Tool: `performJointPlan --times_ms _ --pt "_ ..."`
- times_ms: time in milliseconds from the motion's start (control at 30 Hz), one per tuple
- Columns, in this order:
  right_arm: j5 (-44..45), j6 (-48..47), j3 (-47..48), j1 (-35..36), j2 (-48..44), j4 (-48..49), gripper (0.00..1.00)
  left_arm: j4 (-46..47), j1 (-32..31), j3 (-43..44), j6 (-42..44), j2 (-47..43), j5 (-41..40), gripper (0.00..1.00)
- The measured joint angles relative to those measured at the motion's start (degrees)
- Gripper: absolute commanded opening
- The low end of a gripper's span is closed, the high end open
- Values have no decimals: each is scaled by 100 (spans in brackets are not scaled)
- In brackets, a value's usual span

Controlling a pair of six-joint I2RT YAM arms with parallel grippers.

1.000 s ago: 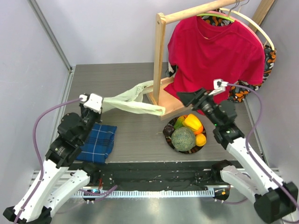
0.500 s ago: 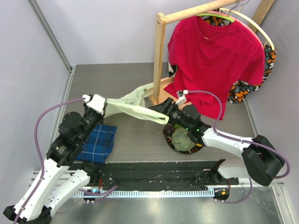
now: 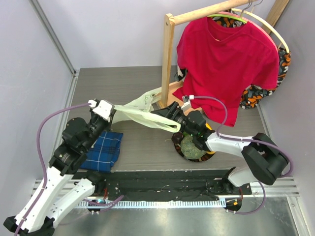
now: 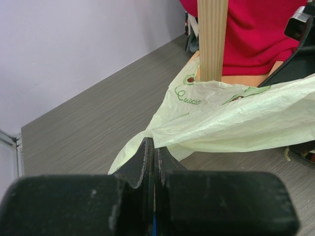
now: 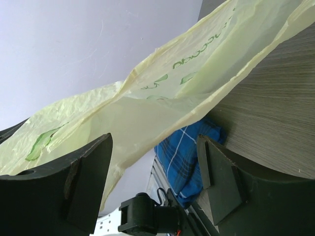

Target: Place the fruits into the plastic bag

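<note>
Plastic bag (image 3: 140,117) is hanging pinched in left gripper (image 3: 113,111); right gripper (image 3: 162,117), jaws apart, is swinging in from three o'clock, likely to open it.

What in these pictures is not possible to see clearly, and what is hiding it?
- Top view: the right arm covers most of the plate; only the melon is clear.
- Right wrist view: whether the open right gripper touches the plastic bag is unclear.
- Left wrist view: the bag's far end is cut off by the right edge.
</note>
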Motion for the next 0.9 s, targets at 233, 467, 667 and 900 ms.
performJointPlan --times_ms 233,467,667,900 --pt "-66 92 105 94 275 216 50 -11 0 0 -17 149 203 0" --pt "-153 131 201 116 382 330 1 -275 0 116 -59 402 800 72" --pt "-149 -223 273 116 382 164 1 -737 0 732 -348 732 1620 100" --pt "-81 -922 428 177 378 -446 1 -621 0 1305 -1250 647 2483 100"
